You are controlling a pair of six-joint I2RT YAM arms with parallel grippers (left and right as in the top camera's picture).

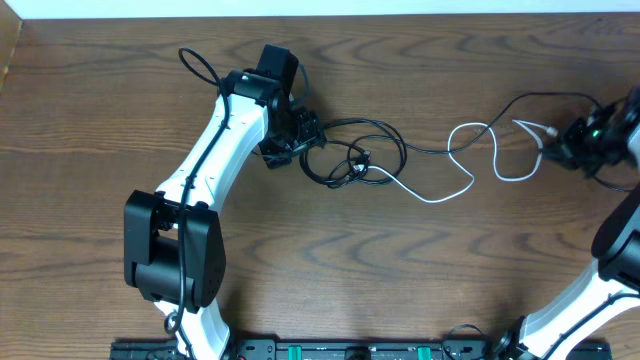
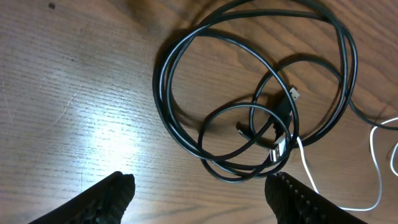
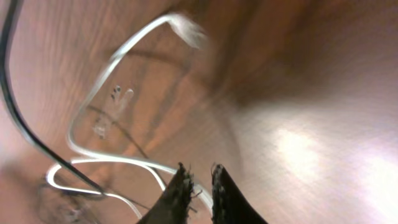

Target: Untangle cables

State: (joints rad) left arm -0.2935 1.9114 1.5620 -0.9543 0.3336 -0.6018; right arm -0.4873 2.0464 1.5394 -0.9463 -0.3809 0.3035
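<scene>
You had the wooden table (image 1: 420, 290) with the left arm (image 1: 215, 160) reaching toward its middle and the right arm (image 1: 620, 250) out at the far right edge. Between them lay the cables. The black coil (image 1: 355, 150) sat in several overlapping loops just ahead of the left gripper (image 1: 300, 135). The white cord (image 1: 470, 165) snaked out of that coil, its long axis running across the table toward the right gripper (image 1: 565, 140).

In the left wrist view, the left gripper (image 2: 202, 199) stood spread wide with nothing in it. The coil (image 2: 249, 93) lay ahead, nearer the right-hand finger, and 2 plug ends (image 2: 283, 146) were caught inside the loops.

The right gripper (image 3: 199, 177) had its fingers almost together, with only 1 thin slit between them. The white cord (image 3: 93, 112) passed close by the tips, but you could not tell whether it was pinched.

The left arm was plainly nearer the knot.
</scene>
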